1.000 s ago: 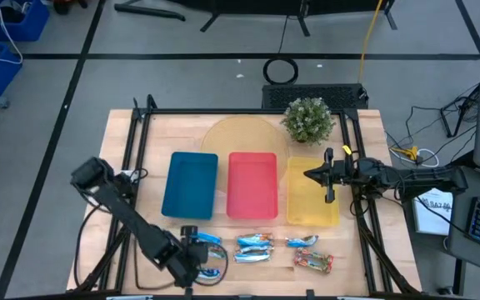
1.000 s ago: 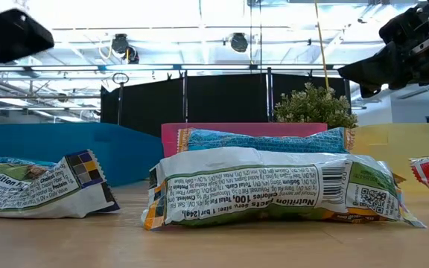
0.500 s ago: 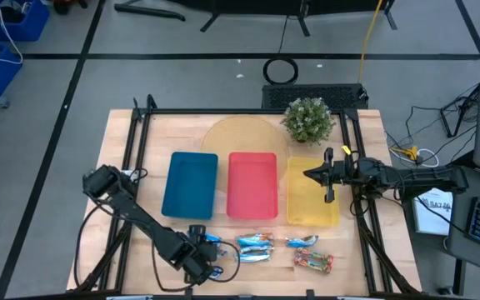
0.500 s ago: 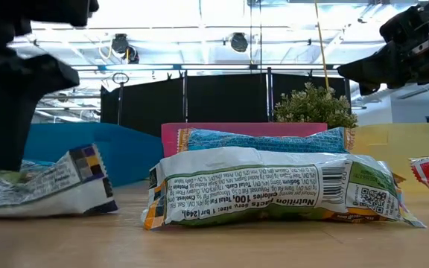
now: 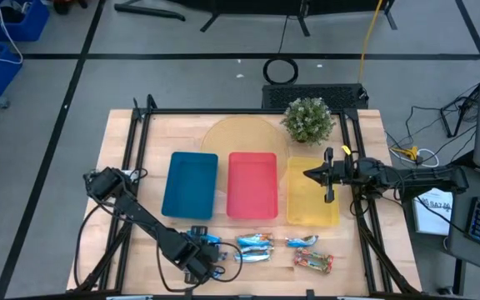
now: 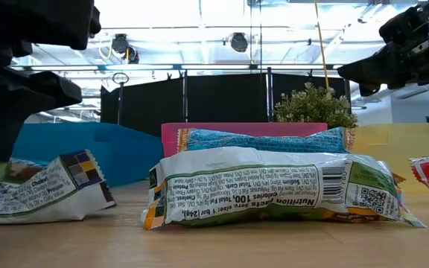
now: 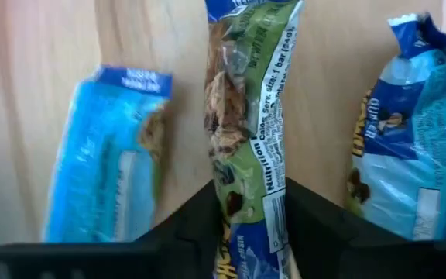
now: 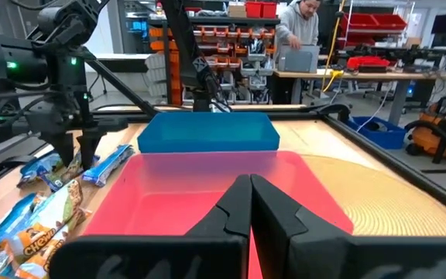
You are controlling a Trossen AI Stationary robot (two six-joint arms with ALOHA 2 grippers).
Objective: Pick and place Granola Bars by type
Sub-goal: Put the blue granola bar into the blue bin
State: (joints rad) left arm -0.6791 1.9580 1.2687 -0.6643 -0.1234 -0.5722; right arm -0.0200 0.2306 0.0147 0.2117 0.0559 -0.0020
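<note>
Your left end effector [image 7: 246, 232]: closing on a green-and-blue granola bar [image 7: 248, 116] at the counter's [image 5: 140, 142] near edge. Your right end effector [image 5: 327, 177]: fingers together, holding nothing, above the yellow tray [image 5: 307, 208].

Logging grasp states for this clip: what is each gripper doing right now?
Left gripper: closing on a green-and-blue granola bar at the table's front.
Right gripper: shut, holding nothing, above the yellow tray.
</note>
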